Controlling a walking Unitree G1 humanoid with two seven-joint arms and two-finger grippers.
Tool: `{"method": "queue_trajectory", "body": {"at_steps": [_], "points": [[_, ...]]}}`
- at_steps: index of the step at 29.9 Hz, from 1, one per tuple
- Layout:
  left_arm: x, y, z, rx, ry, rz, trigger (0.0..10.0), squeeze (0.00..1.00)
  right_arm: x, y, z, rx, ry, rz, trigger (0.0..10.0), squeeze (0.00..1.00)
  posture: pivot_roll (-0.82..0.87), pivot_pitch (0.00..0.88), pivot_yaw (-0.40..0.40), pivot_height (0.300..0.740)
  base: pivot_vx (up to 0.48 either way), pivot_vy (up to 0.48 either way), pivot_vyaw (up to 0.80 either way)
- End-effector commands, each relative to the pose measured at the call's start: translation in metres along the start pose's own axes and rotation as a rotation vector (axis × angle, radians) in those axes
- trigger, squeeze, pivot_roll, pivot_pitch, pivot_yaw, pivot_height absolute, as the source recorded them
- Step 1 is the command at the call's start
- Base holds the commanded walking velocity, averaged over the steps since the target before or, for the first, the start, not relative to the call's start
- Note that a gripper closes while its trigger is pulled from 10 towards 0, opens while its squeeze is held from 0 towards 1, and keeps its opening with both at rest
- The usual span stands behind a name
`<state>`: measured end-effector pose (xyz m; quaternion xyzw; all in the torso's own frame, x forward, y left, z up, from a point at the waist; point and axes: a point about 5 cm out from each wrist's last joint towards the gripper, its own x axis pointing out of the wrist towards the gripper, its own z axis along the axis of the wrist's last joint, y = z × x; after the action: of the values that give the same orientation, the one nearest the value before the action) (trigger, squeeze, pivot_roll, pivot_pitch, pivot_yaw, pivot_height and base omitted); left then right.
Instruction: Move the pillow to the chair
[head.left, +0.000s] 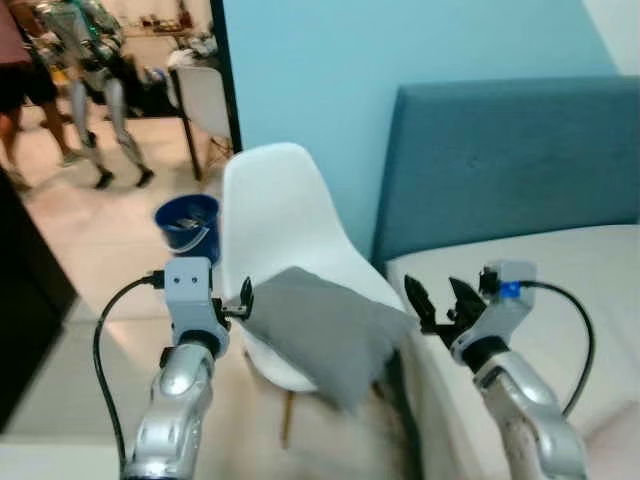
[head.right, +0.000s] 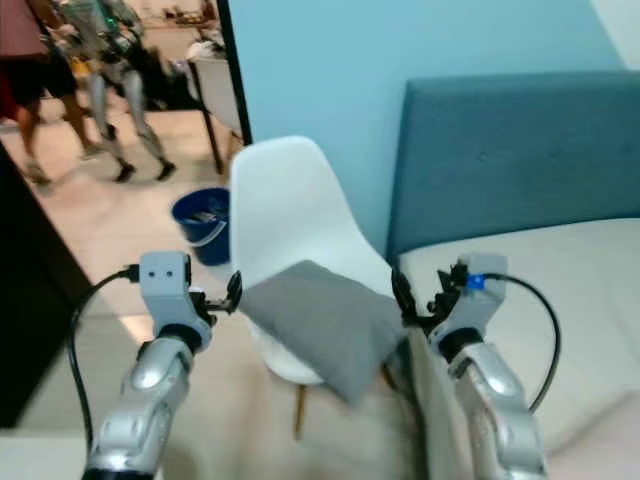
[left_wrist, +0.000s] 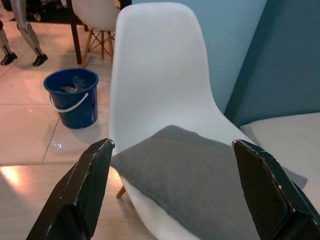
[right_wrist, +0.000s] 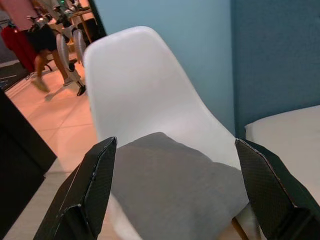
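Left eye view: our left tool (head.left: 243, 300) and right tool (head.left: 432, 300), both spread wide and empty, flank the pillow (head.left: 320, 330) on the chair (head.left: 275, 215); we should back straight off without snagging it.

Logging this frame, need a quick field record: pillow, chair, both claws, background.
pillow: grey pillow lying on the seat, one corner hanging over the front edge
chair: white chair, beside the bed
left claw: open, at the pillow's left edge
right claw: open, at its right edge
background: blue bucket on floor
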<state>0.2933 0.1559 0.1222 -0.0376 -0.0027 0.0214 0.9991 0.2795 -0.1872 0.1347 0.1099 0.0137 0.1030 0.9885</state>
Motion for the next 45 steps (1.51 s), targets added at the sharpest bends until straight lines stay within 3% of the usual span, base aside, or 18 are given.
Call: {"method": "queue_trajectory", "body": {"at_steps": [1, 28, 38, 45], "points": [[-0.0004, 0.0027, -0.0026, 0.004, 0.016, 0.006, 10.0, 0.00, 0.0011, 0.0016, -0.0015, 0.007, 0.013, 0.005, 10.0, 0.00, -0.08, 0.000, -0.014, 0.740, -0.337, 0.000, 0.00], [0.0005, 0.0022, -0.0041, 0.001, 0.021, 0.000, 10.0, 0.00, 0.0012, 0.0004, -0.0035, 0.005, 0.026, 0.000, 10.0, 0.00, -0.09, 0.000, -0.013, 0.740, -0.325, 0.000, -0.75], [0.0021, 0.0015, -0.0041, -0.002, 0.024, -0.032, 10.0, 0.00, 0.0014, 0.0017, -0.0024, 0.007, 0.014, 0.000, 10.0, 0.00, -0.09, 0.000, -0.005, 0.740, 0.000, 0.000, -0.12], [0.0033, 0.0012, -0.0044, -0.024, 0.031, -0.055, 10.0, 0.00, 0.0017, 0.0022, -0.0039, -0.001, 0.031, 0.001, 10.0, 0.00, -0.09, 0.000, -0.004, 0.740, 0.000, 0.000, -0.80]]}}
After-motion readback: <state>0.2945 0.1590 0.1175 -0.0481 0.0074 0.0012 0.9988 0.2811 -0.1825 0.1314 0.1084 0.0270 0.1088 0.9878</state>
